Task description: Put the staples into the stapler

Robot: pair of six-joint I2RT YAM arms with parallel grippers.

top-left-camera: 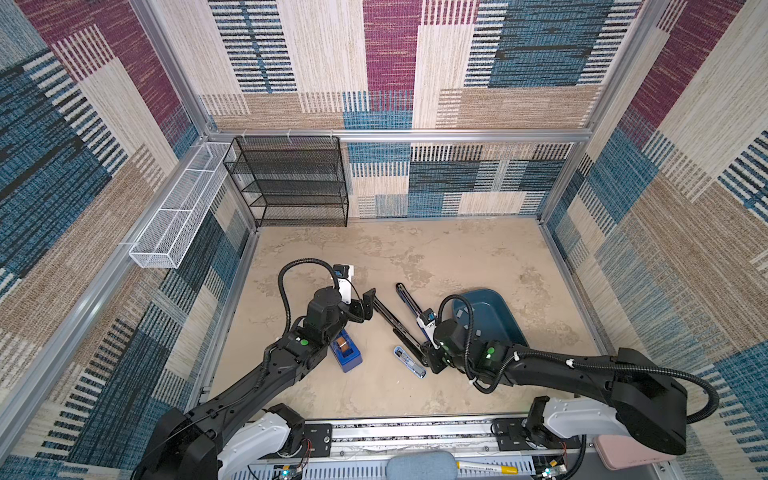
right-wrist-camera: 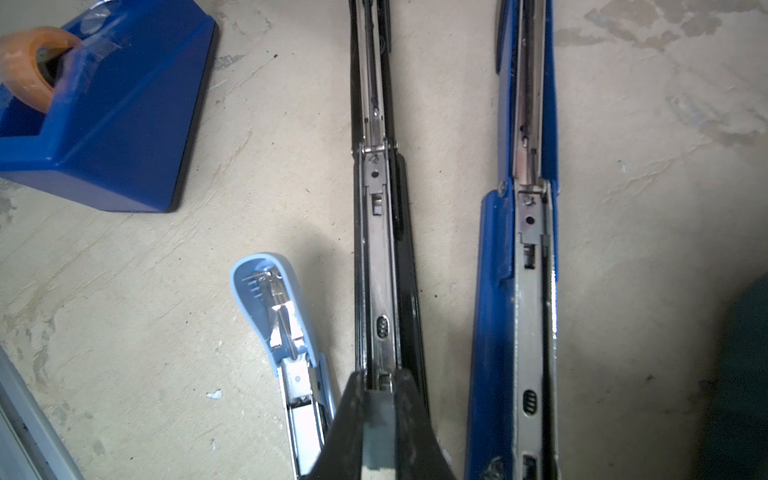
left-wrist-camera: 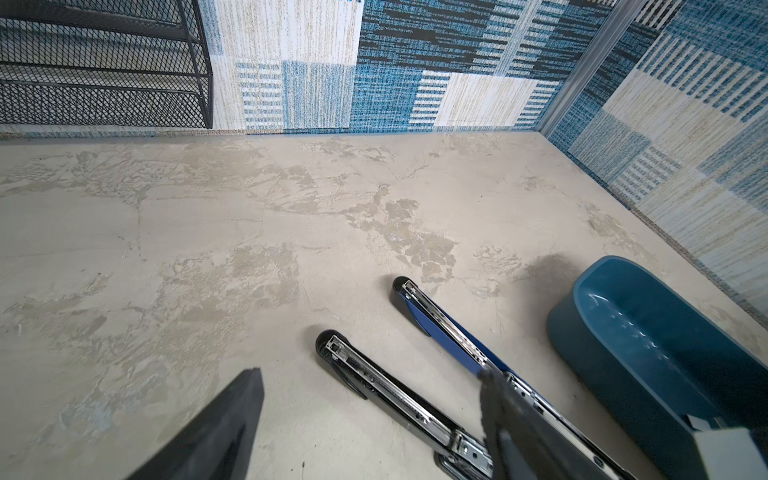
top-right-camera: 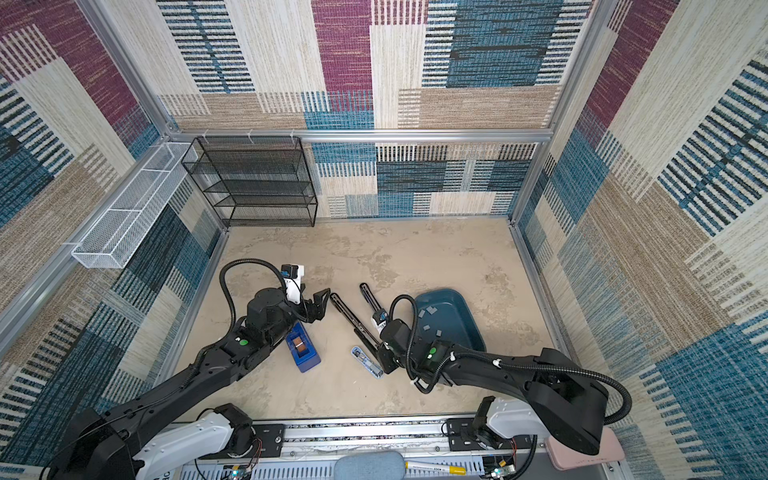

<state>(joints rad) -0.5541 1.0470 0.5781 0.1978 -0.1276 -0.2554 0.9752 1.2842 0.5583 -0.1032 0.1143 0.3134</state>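
Note:
Three staplers lie opened flat: a black stapler (top-left-camera: 390, 322) (right-wrist-camera: 380, 249), a blue stapler (top-left-camera: 409, 299) (right-wrist-camera: 528, 291) and a small light-blue stapler (top-left-camera: 409, 362) (right-wrist-camera: 282, 316). Loose grey staples (top-left-camera: 478, 332) (top-right-camera: 426, 328) lie in the teal tray (top-left-camera: 484, 291). My right gripper (top-left-camera: 428, 356) (right-wrist-camera: 378, 399) is shut on a grey strip of staples (right-wrist-camera: 378, 432), held right over the near end of the black stapler's metal channel. My left gripper (top-left-camera: 368, 305) (left-wrist-camera: 374, 399) stands open beside the black stapler's far end, with nothing between its fingers.
A blue tape dispenser (top-left-camera: 347, 353) (right-wrist-camera: 104, 116) sits under the left arm. A black mesh shelf (top-left-camera: 291, 183) stands in the back left corner, and a white mesh basket (top-left-camera: 174, 216) hangs on the left wall. The tray (left-wrist-camera: 582, 324) is right of the staplers.

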